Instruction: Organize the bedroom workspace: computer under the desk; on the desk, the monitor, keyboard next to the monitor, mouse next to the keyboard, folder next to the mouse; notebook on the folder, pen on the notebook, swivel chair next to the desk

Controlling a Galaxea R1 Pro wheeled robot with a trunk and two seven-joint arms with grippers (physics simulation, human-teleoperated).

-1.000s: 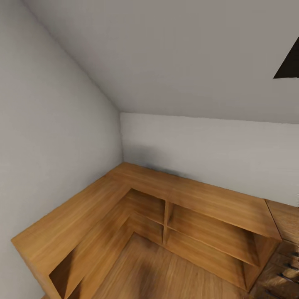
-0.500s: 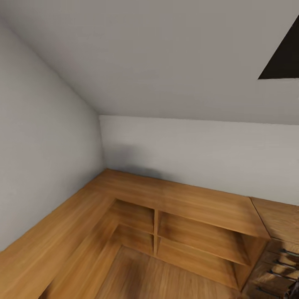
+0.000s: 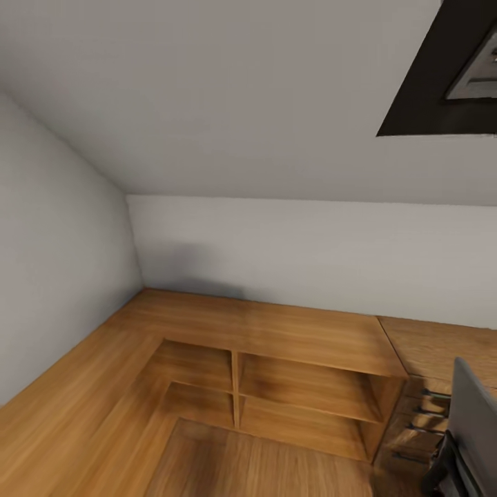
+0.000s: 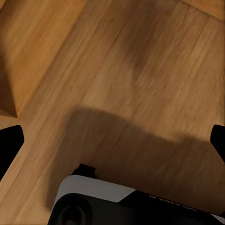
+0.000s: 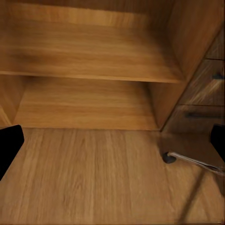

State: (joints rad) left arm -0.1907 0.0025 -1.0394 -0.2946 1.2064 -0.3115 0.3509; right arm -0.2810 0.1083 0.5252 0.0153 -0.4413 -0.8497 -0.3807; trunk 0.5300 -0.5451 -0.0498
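Peeking at frame edge, swivel chair (image 3: 473, 428) cut off; both jaws spread wide, tips barely visible, holding nothing.

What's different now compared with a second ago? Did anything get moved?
Nothing was moved, grabbed or let go; the camera swung right. The wooden shelf unit and room corner slid left in the head view, more of the dark skylight came in at upper right, and the grey swivel chair appeared at lower right. Both grippers are open over the floor.
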